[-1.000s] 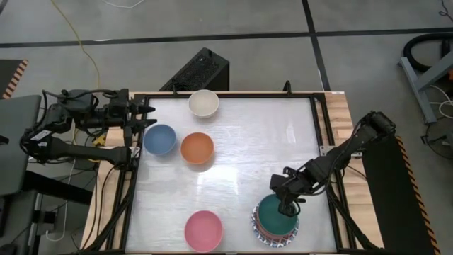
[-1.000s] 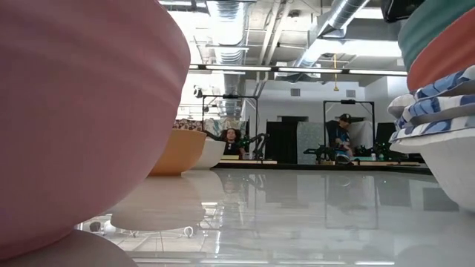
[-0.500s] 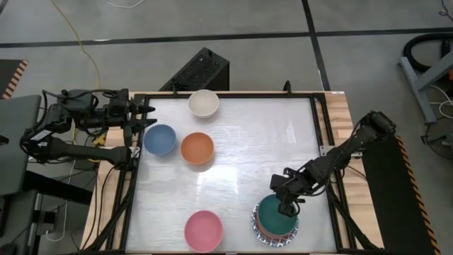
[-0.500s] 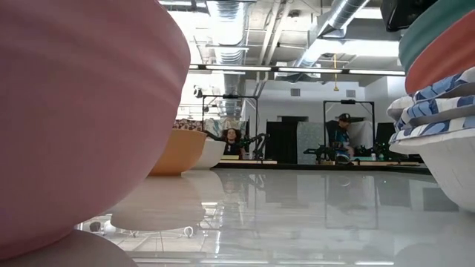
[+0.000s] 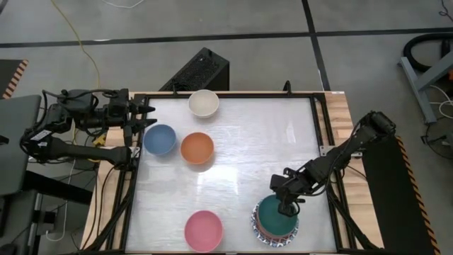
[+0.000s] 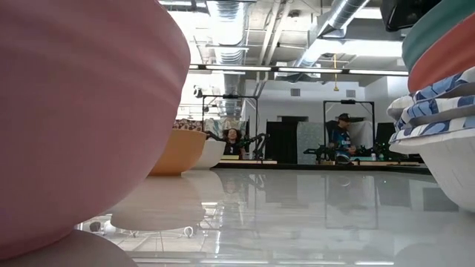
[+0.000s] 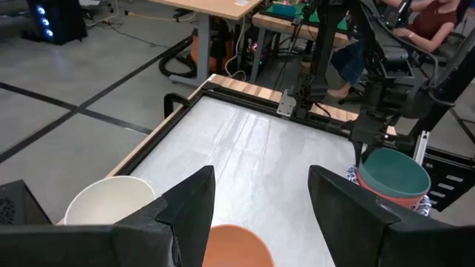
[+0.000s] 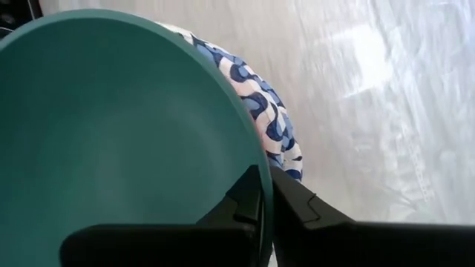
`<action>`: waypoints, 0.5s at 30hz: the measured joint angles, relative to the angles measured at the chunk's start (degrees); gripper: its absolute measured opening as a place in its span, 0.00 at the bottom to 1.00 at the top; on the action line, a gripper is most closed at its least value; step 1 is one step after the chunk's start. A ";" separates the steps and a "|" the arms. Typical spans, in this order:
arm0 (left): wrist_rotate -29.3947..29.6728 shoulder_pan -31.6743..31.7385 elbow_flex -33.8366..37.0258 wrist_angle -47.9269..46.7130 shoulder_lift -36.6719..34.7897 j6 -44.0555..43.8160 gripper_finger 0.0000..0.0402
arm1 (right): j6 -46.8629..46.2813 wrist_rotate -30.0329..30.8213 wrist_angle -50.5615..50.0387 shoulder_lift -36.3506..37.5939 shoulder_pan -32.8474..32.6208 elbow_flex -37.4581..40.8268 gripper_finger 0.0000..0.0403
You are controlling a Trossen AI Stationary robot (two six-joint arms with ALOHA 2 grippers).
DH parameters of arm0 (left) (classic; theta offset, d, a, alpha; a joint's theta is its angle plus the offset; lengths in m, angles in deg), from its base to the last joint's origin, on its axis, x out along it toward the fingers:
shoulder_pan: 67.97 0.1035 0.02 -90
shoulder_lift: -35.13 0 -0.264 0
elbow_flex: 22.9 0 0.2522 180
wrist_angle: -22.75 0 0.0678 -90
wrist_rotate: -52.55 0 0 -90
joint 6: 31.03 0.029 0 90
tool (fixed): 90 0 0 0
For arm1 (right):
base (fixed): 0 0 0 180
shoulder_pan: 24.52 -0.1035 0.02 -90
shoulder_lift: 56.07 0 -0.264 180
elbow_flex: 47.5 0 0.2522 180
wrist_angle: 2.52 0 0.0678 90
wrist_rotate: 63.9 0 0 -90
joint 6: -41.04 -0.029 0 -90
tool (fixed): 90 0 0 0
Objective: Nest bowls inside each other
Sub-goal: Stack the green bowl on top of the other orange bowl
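Overhead, glossy white table (image 5: pixel 233 163); right gripper (image 5: pixel 289 207) narrowly straddles smooth teal bowl (image 5: pixel 274 215) rim atop stack; left gripper (image 5: pixel 146 117) hangs half open, empty.

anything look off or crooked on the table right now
Nothing stands out. The teal bowl sits level on the stack, the right end effector pinching its rim. The pink, orange, blue and cream bowls stand upright.

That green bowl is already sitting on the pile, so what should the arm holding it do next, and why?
Probably let go and lift away. The right hand pinches the rim of the teal bowl, which already sits in the stack of bowls. Its fingers straddle the rim closely. Four bowls remain loose on the table, so it likely frees itself first.
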 joint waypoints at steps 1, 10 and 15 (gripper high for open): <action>0.00 0.00 0.00 0.00 0.00 -0.02 0.51 | 0.00 0.02 0.41 0.00 0.00 0.02 0.10; 0.02 0.00 0.00 0.00 0.00 0.00 0.51 | -0.58 -0.14 1.97 0.00 0.00 0.04 0.15; -0.02 0.00 0.00 0.00 0.00 0.00 0.51 | -1.38 -0.11 1.93 0.00 0.00 0.04 0.25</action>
